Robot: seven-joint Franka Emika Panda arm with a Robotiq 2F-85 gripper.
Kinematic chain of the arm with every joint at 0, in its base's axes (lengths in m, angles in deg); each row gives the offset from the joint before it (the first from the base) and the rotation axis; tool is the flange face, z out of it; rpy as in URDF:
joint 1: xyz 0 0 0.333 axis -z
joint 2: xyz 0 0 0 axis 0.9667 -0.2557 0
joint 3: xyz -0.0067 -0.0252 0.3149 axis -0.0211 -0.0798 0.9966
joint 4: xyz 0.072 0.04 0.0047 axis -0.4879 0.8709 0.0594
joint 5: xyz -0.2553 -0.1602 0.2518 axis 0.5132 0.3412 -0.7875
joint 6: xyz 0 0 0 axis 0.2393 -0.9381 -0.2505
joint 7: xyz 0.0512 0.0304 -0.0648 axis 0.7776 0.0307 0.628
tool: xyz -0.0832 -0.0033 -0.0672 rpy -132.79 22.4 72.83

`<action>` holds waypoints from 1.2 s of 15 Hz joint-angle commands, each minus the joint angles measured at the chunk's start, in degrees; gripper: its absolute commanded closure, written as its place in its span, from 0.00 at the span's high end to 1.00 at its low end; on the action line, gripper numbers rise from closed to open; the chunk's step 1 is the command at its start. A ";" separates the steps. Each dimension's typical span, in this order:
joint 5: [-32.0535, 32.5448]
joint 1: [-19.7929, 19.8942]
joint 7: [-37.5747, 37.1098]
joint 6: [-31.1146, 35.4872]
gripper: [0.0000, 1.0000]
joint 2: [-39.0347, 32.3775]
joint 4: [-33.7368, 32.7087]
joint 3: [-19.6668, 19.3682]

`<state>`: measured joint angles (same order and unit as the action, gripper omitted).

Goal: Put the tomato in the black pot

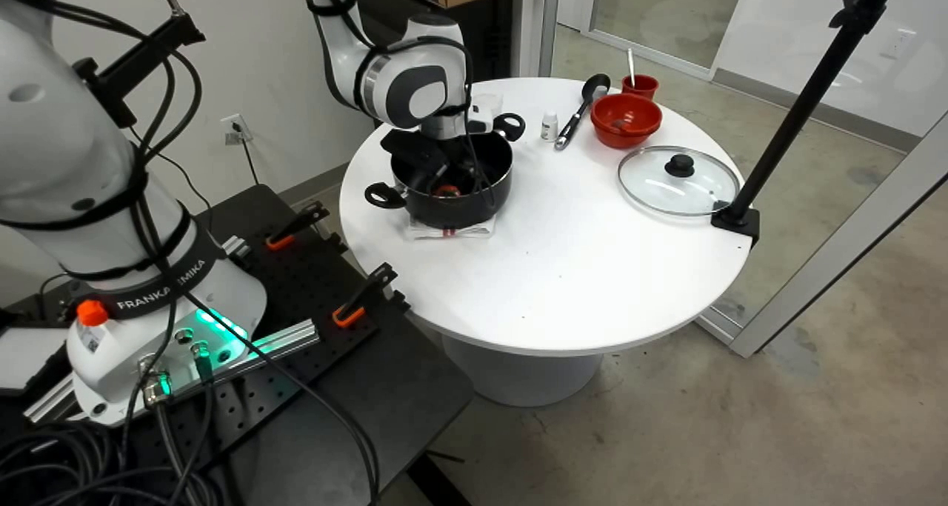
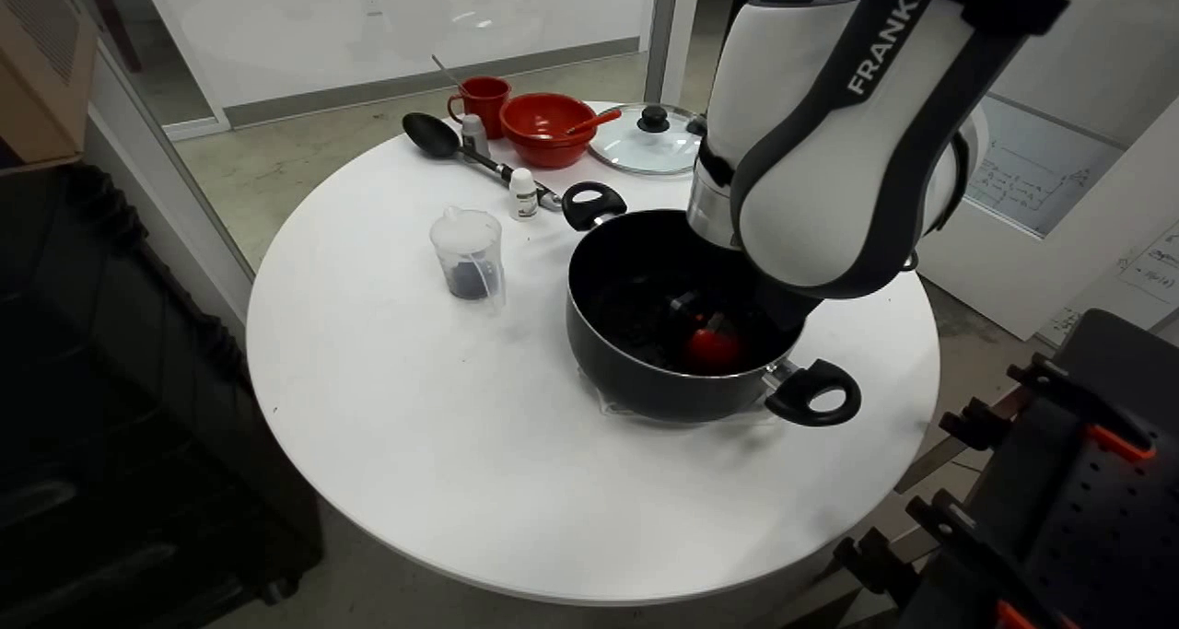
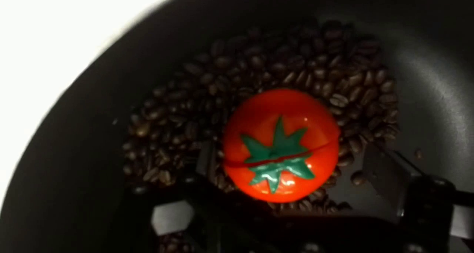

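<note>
A robot hand hangs low, grasping nothing, its jaws spread either side of the tomato, one just beside it, the other apart. The tomato sits amid dark beans inside the pot. With placement apparently done, the step in hand looks to be a clean exit: jaws wide, a straight, slow lift, no brush against tomato or pot. Beyond, the white surface carries a bowl and a lid.
</note>
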<state>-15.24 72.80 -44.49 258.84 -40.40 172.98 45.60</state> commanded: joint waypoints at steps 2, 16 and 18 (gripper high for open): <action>-3.01 3.62 1.03 -6.48 1.00 6.14 0.34 3.49; -3.37 2.97 -0.60 -19.67 1.00 20.98 -2.65 0.83; -3.32 3.00 -0.82 -21.45 1.00 22.25 -3.37 0.64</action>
<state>-18.29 76.30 -45.52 237.54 -18.17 169.68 46.72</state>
